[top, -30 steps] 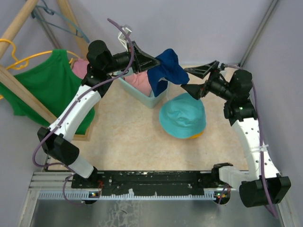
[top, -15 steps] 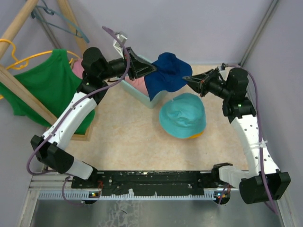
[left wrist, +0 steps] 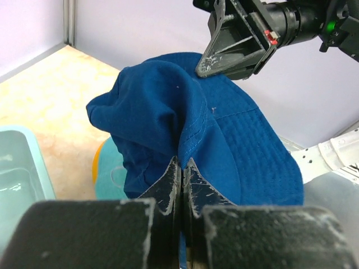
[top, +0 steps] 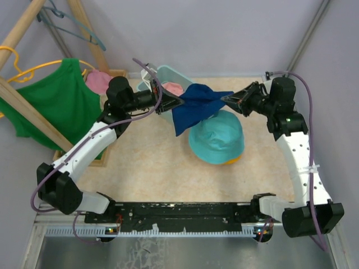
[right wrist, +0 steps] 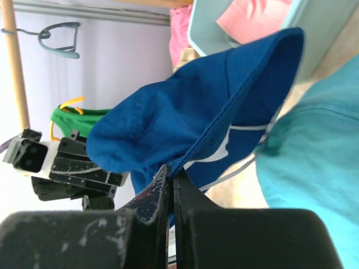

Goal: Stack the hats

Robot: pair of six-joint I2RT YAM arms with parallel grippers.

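Note:
The navy blue hat (top: 197, 103) hangs stretched in the air between both grippers, just above the far-left edge of the teal hat (top: 217, 140). My left gripper (top: 175, 102) is shut on one side of its brim (left wrist: 224, 140), and my right gripper (top: 226, 99) is shut on the opposite side (right wrist: 185, 112). The teal hat lies on the table over the orange-yellow hat, of which only a rim (top: 233, 161) shows. Pink fabric (top: 173, 88) lies in the bin; whether it is the pink hat I cannot tell.
A light-blue bin (top: 166, 74) stands at the back behind the left gripper. A green tank top (top: 56, 103) hangs on a wooden rack (top: 22, 28) at the left, with another pink cloth (top: 98, 81) beside it. Walls close in the back and right.
The right gripper has shut on the navy hat's brim. The left gripper has lowered the hat, pulling it taut over the teal hat's edge.

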